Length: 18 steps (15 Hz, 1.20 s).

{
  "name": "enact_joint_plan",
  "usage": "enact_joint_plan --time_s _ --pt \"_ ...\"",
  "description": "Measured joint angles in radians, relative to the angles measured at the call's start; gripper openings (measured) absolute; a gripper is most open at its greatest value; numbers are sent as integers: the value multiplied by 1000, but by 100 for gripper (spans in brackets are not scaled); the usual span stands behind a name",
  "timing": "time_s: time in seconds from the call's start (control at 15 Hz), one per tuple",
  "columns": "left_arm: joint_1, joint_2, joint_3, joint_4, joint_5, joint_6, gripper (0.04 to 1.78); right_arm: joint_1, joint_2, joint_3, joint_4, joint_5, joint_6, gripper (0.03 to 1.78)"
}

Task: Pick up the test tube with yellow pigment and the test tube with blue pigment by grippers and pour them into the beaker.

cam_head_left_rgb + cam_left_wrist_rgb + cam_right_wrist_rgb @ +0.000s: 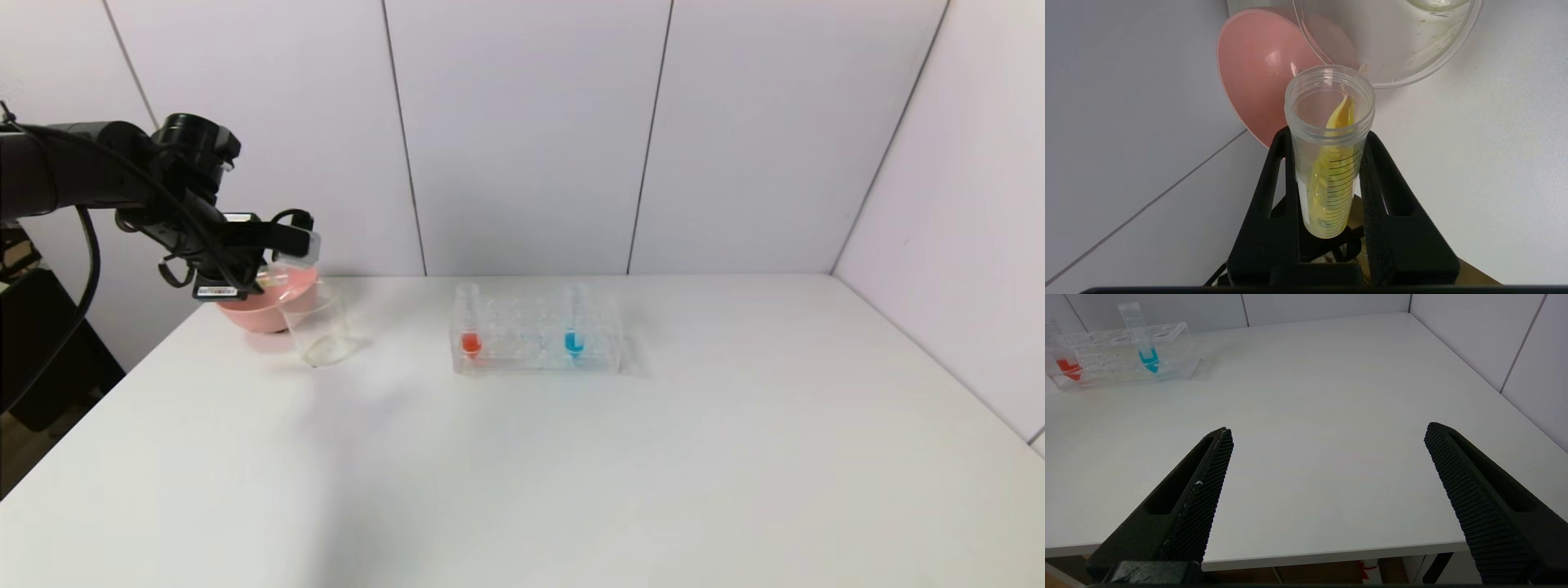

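My left gripper point(287, 242) is shut on the test tube with yellow pigment point(1329, 151) and holds it tipped near level at the table's far left. Its open mouth points at the rim of the clear beaker point(320, 327), also in the left wrist view point(1392, 41), and yellow liquid runs along the tube toward the mouth. The test tube with blue pigment point(574, 322) stands upright in the clear rack point(535, 335), also in the right wrist view point(1143, 339). My right gripper point(1327, 465) is open and empty above the table's near right edge, out of the head view.
A pink bowl point(265, 302) sits just behind the beaker, near the back wall. A red-liquid tube point(469, 322) stands at the rack's left end. White walls close the table at the back and right.
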Motion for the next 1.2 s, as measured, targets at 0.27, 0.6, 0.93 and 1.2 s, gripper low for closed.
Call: enact_joint_plan --time_s 0.27,0.6,0.93,1.2 --pt "-6 -1 0 0 5 19 45 0 0 0 0 0 0 171" --pt "-19 -1 0 1 31 27 45 0 0 0 0 0 0 171" --pt "-27 0 0 2 38 27 45 0 0 0 0 0 0 171" --pt "-27 0 0 6 45 27 45 0 0 0 0 0 0 171"
